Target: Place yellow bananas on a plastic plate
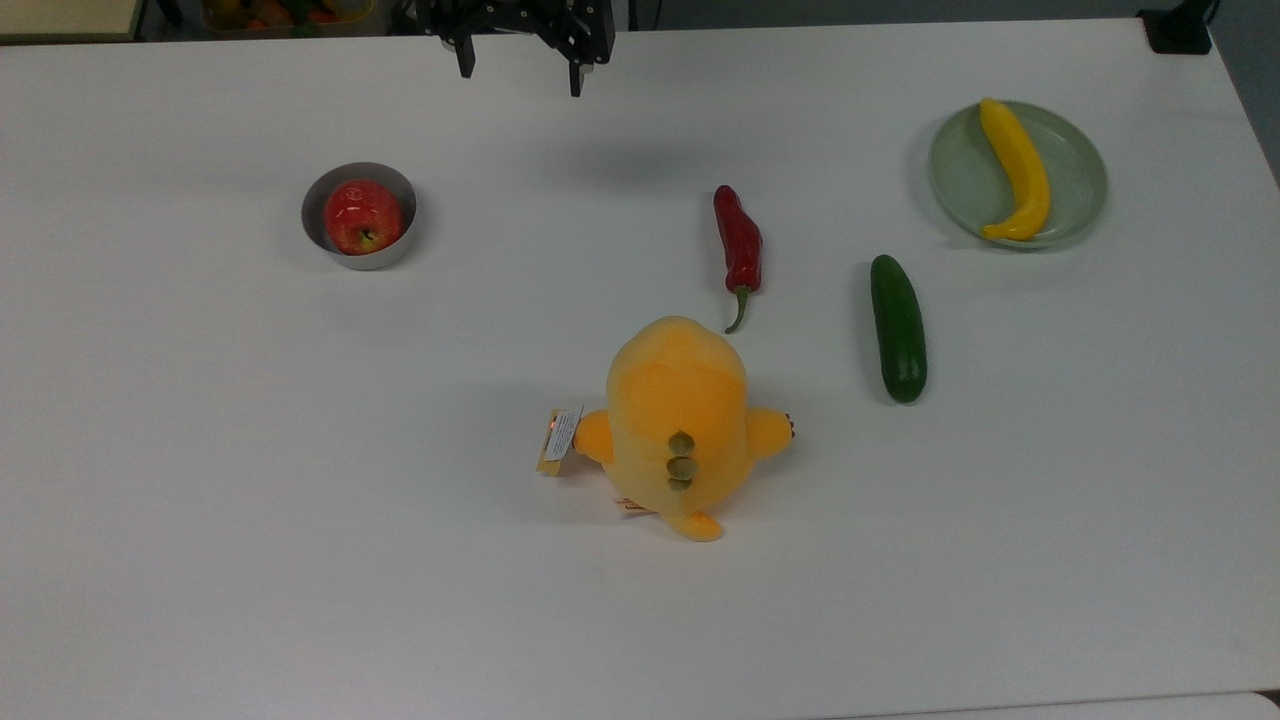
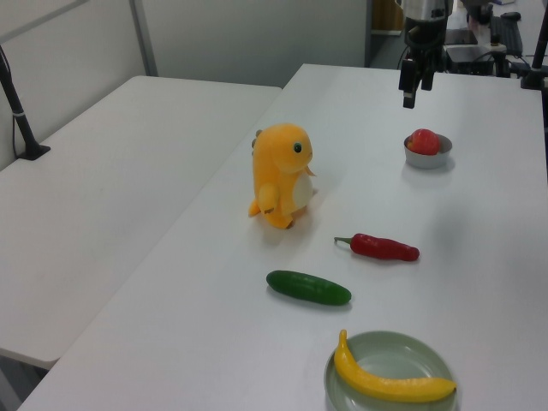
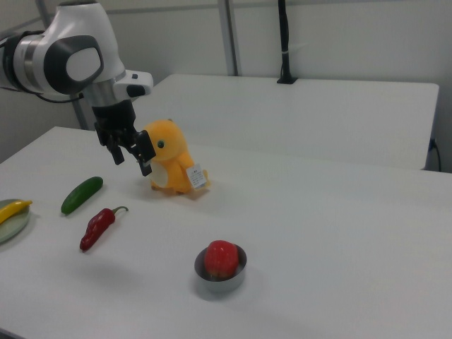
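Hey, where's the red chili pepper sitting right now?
In the top view the red chili pepper lies near the table's middle, above the plush toy and left of the cucumber.

Top view: looks steeply down on the white table [image 1: 250, 500], gripper [image 1: 520, 75] at the top view's upper edge. Left view: low, oblique, from the plastic plate [image 2: 390, 407] end toward the arm. Right view: apparently from the opposite end, nearest the metal bowl [image 3: 220, 277]. All share the plush toy [image 1: 678, 420].
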You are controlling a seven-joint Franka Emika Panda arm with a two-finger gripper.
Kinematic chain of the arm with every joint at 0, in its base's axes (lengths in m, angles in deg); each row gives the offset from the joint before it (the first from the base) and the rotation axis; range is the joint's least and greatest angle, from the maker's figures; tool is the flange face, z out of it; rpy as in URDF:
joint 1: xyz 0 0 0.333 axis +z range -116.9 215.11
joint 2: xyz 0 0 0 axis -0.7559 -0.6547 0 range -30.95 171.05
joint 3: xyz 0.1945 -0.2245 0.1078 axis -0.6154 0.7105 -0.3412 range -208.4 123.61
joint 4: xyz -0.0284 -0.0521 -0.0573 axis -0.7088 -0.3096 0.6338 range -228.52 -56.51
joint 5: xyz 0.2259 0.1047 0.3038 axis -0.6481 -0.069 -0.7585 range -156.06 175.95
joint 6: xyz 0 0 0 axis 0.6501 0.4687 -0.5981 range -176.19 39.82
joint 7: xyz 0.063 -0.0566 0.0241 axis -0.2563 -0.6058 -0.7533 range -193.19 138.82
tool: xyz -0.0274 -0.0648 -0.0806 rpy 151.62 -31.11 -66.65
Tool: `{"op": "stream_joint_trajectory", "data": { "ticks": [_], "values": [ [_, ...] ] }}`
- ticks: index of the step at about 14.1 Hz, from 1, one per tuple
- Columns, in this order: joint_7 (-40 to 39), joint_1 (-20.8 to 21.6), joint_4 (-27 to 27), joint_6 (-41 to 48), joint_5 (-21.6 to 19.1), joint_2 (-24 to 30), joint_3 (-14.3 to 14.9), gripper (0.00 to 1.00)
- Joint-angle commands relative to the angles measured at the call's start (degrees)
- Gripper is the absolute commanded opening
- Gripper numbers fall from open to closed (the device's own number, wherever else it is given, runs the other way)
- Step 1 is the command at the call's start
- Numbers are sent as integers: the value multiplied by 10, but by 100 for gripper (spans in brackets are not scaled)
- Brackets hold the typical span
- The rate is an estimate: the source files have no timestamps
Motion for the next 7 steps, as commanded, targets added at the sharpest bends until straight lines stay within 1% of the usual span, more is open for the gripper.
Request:
{"op": "stream_joint_trajectory", "data": {
  "ticks": [1, 4, 7],
  "values": [
    [-16, -2, -9, -23, -19, -11, 4, 100],
    [-15, -1, -7, -42, -27, -25, 4, 100],
    [-15, 0, -7, -44, -27, -25, 4, 100]
  ]
}}
